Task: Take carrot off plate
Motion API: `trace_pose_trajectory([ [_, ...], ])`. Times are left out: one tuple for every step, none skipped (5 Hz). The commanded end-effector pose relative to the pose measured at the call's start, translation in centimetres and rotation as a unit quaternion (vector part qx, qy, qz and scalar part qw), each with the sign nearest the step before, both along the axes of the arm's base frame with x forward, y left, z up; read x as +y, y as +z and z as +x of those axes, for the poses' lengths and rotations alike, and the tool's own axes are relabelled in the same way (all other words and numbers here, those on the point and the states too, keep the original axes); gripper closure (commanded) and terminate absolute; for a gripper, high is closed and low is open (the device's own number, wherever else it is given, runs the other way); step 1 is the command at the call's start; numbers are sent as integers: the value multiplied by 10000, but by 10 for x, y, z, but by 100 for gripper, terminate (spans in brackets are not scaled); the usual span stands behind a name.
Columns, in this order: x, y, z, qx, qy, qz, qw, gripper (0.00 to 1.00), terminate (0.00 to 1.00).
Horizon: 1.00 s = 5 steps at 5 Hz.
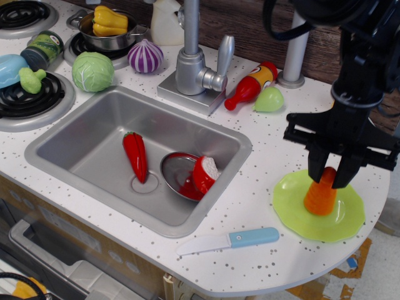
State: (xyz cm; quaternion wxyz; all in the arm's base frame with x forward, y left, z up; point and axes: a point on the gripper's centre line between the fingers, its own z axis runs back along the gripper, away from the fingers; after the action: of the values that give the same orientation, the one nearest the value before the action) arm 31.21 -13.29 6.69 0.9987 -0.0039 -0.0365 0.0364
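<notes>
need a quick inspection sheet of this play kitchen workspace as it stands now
surface: white speckled counter with a steel sink.
job's things: carrot upright on the lime plate, not lifted.
clutter: red pepper toy and metal bowl in the sink; blue-handled knife on the counter in front; cabbage, onion, ketchup bottle behind.
grippers: end effector closed around the carrot's tip.
cables: black cable looping above the arm.
surroundings: stove burners at left, wood wall behind.
</notes>
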Motion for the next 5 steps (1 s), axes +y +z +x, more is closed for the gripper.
trace_pose_trajectory([
  [36, 45, 21, -262, -274, 229, 9990, 100, 0],
  [60, 45, 30, -323, -521, 326, 9976, 100, 0],
  [80, 38, 41, -483, -743, 350, 9955, 100, 0],
  [78, 32, 48, -643, -805, 298, 9942, 100, 0],
  [68, 26, 53, -777, -812, 209, 9934, 100, 0],
])
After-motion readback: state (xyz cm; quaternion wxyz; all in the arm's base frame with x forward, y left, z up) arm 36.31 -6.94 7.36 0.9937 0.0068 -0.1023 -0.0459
